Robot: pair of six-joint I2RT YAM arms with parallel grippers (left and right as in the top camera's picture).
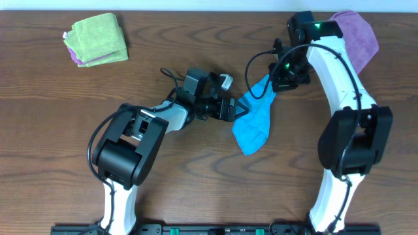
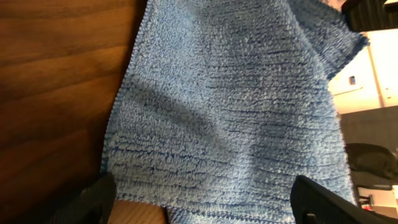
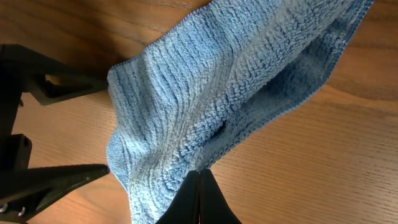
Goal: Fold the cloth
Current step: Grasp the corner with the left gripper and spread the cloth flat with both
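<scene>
The sky-blue cloth (image 1: 255,124) hangs bunched at the table's middle, its lower end resting on the wood. My right gripper (image 1: 274,83) is shut on the cloth's upper edge and holds it up; in the right wrist view the closed fingertips (image 3: 199,186) pinch the hem of the cloth (image 3: 205,93). My left gripper (image 1: 230,109) is open at the cloth's left edge. In the left wrist view its fingers (image 2: 205,205) are spread wide with the cloth (image 2: 230,106) between and beyond them, not gripped.
A lime-green folded cloth (image 1: 98,38) lies at the back left. A purple cloth (image 1: 356,32) lies at the back right, behind the right arm. The open left fingers (image 3: 50,180) show in the right wrist view, close to the cloth.
</scene>
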